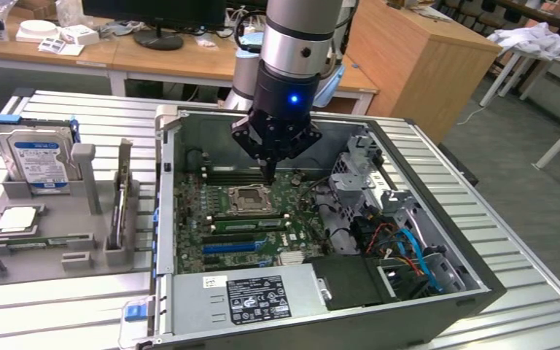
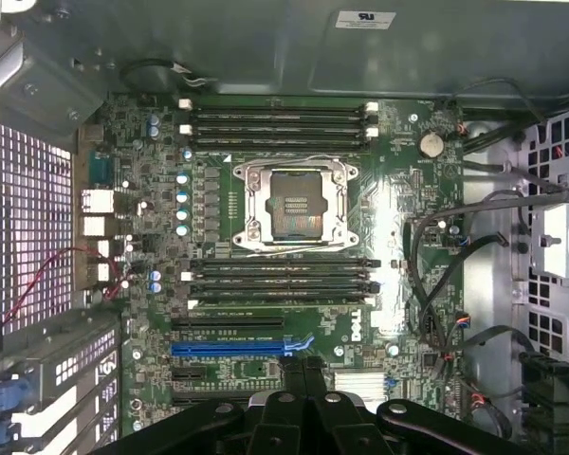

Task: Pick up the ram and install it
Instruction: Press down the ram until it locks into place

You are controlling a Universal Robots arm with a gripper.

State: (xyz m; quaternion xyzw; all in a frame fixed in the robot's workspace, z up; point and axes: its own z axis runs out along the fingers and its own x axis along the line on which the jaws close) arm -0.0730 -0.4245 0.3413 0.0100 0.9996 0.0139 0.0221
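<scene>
The ram (image 1: pixel 122 193) is seen in the exterior view as a long thin stick stood up on its edge. It is kept in a slot of the gray holder (image 1: pixel 66 251), most likely so that its top edge can be pinched from above with ease. The holder is set at nine o'clock from the open computer case (image 1: pixel 436 292), just beside it.

In the same holder, the hard drive (image 1: pixel 35 157) with its blue label is stood at about twelve o'clock from the ram. The square silver chip (image 1: pixel 17 219) is laid flat at about eleven o'clock from it.

The ram is not touched by anything.

The gripper (image 1: pixel 270 173) is hung well apart from the ram, at three o'clock from it, inside the case. It is pointed straight down over the green board (image 2: pixel 360 322), close to the square socket (image 2: pixel 294 204) and the long dark slots (image 2: pixel 280 118). In the wrist view the gripper (image 2: pixel 303 374) is seen with its fingers pressed together. Nothing is seen held between them.
</scene>
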